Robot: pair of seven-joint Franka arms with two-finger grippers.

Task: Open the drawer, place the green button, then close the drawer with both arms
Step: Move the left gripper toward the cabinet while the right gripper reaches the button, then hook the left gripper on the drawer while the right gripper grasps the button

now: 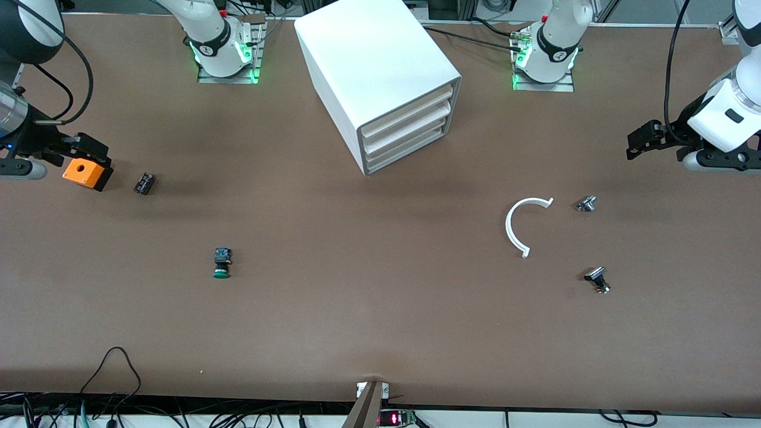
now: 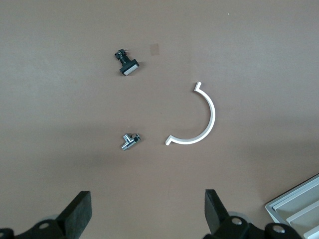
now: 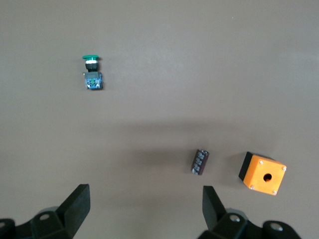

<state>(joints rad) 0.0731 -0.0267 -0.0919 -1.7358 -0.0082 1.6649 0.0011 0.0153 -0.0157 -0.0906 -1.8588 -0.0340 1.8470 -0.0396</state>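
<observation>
Button: the button (image 1: 221, 263) lies on its side on the worktop (image 1: 380, 321), green cap toward the front edge, on the right arm's half; nothing touches it.
Black part: a small black-and-silver part (image 1: 596, 279) lies toward the left arm's end, about as near the front edge as the button.
White arc: a white half-ring (image 1: 516, 226) lies flat, farther back, with a small silver fitting (image 1: 586, 204) beside it toward the left arm's end.
Dark block: a small dark block (image 1: 144, 183) lies just beside the orange box (image 1: 85, 172), near the right arm's end.
Cabinet: the white cabinet (image 1: 368, 65) stands at the back edge, midway between the arm bases.
Drawer: the drawer (image 1: 410, 150), lowest of three, is shut.
Left gripper: the left gripper (image 2: 148, 209) hangs over the worktop at its own end, fingers spread wide, holding nothing.
Right gripper: the right gripper (image 3: 145, 206) hangs over the orange box, fingers spread wide, holding nothing.
</observation>
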